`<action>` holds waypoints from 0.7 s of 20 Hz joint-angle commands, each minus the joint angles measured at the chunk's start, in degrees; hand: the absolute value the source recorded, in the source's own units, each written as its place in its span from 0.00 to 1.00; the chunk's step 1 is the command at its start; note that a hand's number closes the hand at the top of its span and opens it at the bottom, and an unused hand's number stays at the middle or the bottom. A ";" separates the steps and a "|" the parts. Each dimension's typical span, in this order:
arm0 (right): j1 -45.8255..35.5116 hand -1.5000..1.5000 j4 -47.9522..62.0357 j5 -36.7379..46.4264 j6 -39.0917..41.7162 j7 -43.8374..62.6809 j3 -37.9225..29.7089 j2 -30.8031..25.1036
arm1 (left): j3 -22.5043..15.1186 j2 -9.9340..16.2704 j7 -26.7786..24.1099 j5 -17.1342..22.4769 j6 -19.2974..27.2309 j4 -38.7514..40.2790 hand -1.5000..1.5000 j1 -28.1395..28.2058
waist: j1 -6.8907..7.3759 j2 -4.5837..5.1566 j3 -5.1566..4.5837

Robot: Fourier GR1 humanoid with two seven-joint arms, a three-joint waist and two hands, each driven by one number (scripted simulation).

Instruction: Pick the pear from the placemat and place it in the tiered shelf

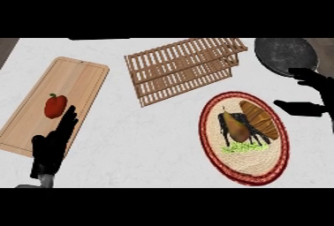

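Nearest the viewer, the left robot hand (55, 143) rests open at the lower left, fingers straight, lying over the near edge of a wooden cutting board (81, 77) that carries a red bell pepper (55, 106). It looks parked, out of the play. Over on the right, the oval woven placemat (218, 154) with its red rim holds the pear (236, 126), stem pointing away, lying just beside a brown, bread-like item (261, 119) on the mat's printed design. The pear is untouched, so the job appears to be at its opening step: the reach. The right robot hand (312, 92) sits beyond the mat's far right edge, thumb and fingers spread apart, holding nothing, and apart from the fruit. The next move likely calls for it to swing inward and down over the pear, closing around it without nudging the brown item alongside. Further back, the wooden slatted tiered shelf (183, 68) waits between board and mat, with bare desk (150, 141) in front giving open room for the carry. A dark frying pan (286, 54) sits at the far right corner, close behind the working hand, so a backswing there looks tight.
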 commanded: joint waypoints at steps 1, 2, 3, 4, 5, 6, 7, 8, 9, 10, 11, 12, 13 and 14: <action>-0.35 0.00 4.94 0.32 -0.89 12.34 -2.99 -3.12 | -4.97 -0.44 0.55 -1.94 -4.08 0.45 0.50 -0.43 | 1.87 -0.59 0.70; 0.85 0.00 2.95 -1.29 -1.20 12.20 -2.79 0.40 | -4.55 1.40 -0.37 -1.06 -7.26 -0.41 0.50 0.87 | 2.52 -0.77 0.76; 0.16 0.00 2.31 -3.69 3.59 12.61 -3.57 -0.74 | -5.84 -0.95 3.30 -1.95 -5.13 -1.69 0.50 -1.44 | 2.53 -0.78 0.80; 0.12 0.00 -2.75 -4.10 5.63 15.78 -1.49 0.51 | -6.33 -2.03 2.81 -3.66 -3.84 -0.01 0.50 -2.38 | 2.33 -0.87 0.76; -2.77 0.00 -0.38 -1.65 4.10 14.52 0.32 3.97 | -4.04 -0.89 0.39 -1.33 -7.15 1.60 0.50 -1.91 | 3.15 -0.68 0.78; 0.56 0.00 -5.21 -5.57 10.41 13.26 -2.51 -1.34 | -5.36 -2.16 -1.22 -3.53 -5.83 2.08 0.50 -0.89 | 2.49 -0.85 0.77; -1.65 0.00 -6.54 -4.03 10.39 16.69 -0.48 -0.06 | -6.41 -3.14 4.66 -4.32 -3.15 -2.04 0.50 -2.15 | 2.80 -0.89 0.79; -2.37 0.00 -7.33 -4.60 11.76 17.88 0.85 1.34 | -5.89 -2.48 5.25 -3.22 -4.91 -1.93 0.50 -3.13 | 2.87 -0.87 0.79; -4.95 0.00 -6.05 -5.14 13.80 19.34 0.78 1.66 | -4.16 -3.14 2.57 -2.67 -5.91 3.32 0.50 -4.93 | 2.94 -0.69 0.76; -7.18 0.00 -6.31 -5.85 16.32 22.54 0.83 0.71 | -3.68 -0.93 4.00 -2.91 -6.22 -0.17 0.50 -4.27 | 3.30 -0.77 0.77; -9.30 0.00 -6.81 -6.32 18.25 25.92 1.78 0.95 | -5.12 -2.56 2.39 -3.93 -5.77 1.39 0.50 -3.26 | 3.39 -0.75 0.75; -11.70 0.00 -7.65 -6.65 18.49 30.14 3.15 2.90 | -3.02 -0.86 0.92 -2.05 -8.11 2.86 0.50 -3.20 | 3.64 -0.73 0.70; -12.30 0.00 -7.86 -6.29 19.79 34.27 5.65 3.96 | -4.91 -2.25 1.95 -3.82 -5.85 0.83 0.50 -2.50 | 3.94 -0.82 0.69; -11.69 0.00 -10.02 -7.92 22.72 38.10 6.71 3.48 | -5.49 -3.74 3.57 -4.07 -5.20 1.66 0.50 -4.69 | 3.04 -0.94 0.66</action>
